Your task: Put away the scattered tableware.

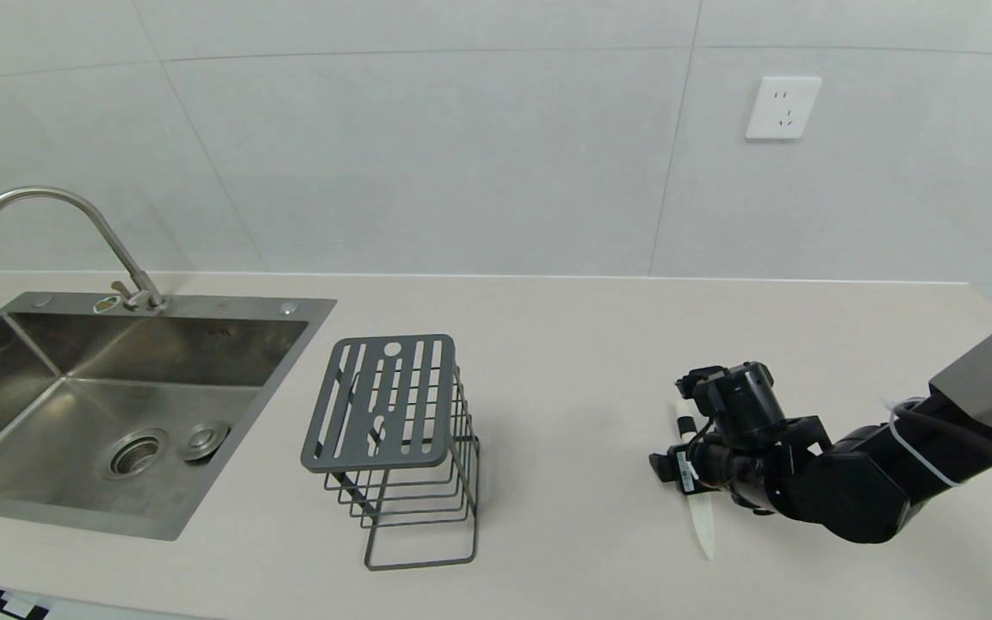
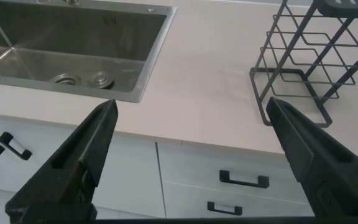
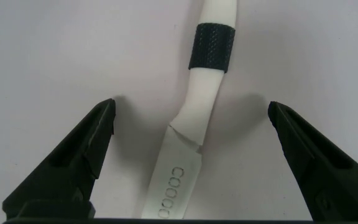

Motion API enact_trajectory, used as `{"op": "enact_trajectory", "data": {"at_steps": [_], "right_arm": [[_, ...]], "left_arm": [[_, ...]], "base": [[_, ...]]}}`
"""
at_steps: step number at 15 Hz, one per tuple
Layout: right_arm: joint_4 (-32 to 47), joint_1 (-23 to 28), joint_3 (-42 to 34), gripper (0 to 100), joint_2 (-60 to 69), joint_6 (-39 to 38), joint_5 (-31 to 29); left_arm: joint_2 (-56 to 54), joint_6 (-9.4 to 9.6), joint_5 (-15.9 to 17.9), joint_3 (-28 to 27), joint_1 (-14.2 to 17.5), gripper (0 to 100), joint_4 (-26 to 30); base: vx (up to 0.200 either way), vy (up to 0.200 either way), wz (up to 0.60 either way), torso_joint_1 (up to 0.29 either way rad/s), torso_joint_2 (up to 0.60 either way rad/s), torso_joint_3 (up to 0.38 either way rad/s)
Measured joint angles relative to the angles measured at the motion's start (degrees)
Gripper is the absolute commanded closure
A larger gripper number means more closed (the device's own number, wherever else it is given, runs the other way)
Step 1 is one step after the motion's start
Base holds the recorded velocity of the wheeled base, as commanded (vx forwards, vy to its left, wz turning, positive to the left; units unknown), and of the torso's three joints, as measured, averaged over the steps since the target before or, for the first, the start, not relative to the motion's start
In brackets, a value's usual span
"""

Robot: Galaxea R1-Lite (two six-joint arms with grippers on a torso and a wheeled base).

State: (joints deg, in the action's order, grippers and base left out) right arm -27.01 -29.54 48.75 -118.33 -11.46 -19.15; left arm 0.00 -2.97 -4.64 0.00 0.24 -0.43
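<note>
Knife (image 1: 703, 523) midsection beneath right gripper (image 1: 685, 471)

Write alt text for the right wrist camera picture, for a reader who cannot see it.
A white knife with a black textured band on its handle lies on a pale countertop, seen from close above. The two black fingers of the right gripper stand open, one on each side of the knife, not touching it.
</note>
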Motion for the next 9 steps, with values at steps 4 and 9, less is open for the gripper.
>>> {"op": "enact_trajectory", "data": {"at_steps": [4, 9], "right_arm": [[-0.5, -0.1, -2.1, 100, 0.0, -0.1, 0.1], [0.1, 0.0, -2.4, 100, 0.4, 0.2, 0.0]], "left_arm": [[0.0, 0.00, 0.0, 0.0, 0.0, 0, 0.0], [0.0, -0.06, 0.0, 0.0, 0.0, 0, 0.0]], "base": [[0.000, 0.000, 0.00, 0.000, 0.00, 0.000], [0.000, 0.000, 0.00, 0.000, 0.00, 0.000]]}}
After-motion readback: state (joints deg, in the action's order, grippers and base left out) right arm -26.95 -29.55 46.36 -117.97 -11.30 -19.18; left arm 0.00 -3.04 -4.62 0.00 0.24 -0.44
